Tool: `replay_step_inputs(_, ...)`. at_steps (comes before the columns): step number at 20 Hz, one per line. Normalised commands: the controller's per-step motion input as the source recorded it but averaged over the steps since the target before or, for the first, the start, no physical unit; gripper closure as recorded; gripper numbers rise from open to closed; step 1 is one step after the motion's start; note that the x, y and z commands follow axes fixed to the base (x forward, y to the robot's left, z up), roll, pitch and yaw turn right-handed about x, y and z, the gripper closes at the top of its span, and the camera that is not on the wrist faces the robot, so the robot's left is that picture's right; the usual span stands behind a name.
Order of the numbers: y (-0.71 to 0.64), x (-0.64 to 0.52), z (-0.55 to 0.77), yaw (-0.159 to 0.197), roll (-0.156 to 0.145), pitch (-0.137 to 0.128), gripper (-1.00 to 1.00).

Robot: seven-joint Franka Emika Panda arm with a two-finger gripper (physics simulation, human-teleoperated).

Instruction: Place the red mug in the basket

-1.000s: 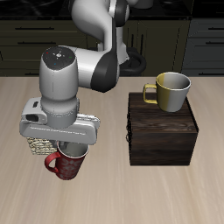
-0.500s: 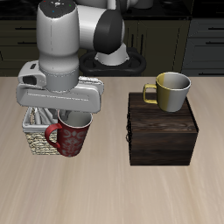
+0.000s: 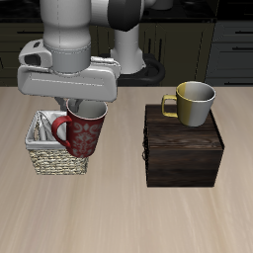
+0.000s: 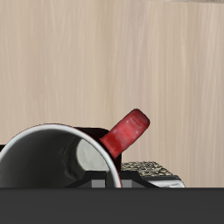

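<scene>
Gripping the red mug [image 3: 85, 130]; gripper [image 3: 83, 106] clamped on rim

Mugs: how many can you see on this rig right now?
2. The red mug hangs lifted in the claw, over the basket. The grey mug with the yellow handle stands on the wooden box. The arm could be hiding others.

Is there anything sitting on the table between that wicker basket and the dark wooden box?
Nothing rests there. The exterior view shows bare tabletop between the basket and the wooden box; only the held red mug hangs partly above it.
</scene>
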Motion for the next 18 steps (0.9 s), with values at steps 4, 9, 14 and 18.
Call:
replay_step_inputs(4, 0.03, -0.09, 0.21, 0.007, 0.005, -0.026, 1.00)
replay_step_inputs(9, -0.08, -0.08, 0.07, 0.021, -0.018, -0.010, 1.00)
replay_step_inputs(14, -0.10, -0.11, 0.06, 0.011, -0.013, -0.011, 1.00)
replay_step_inputs(18, -0.13, -0.51, -0.04, 0.027, -0.010, 0.000, 1.00)
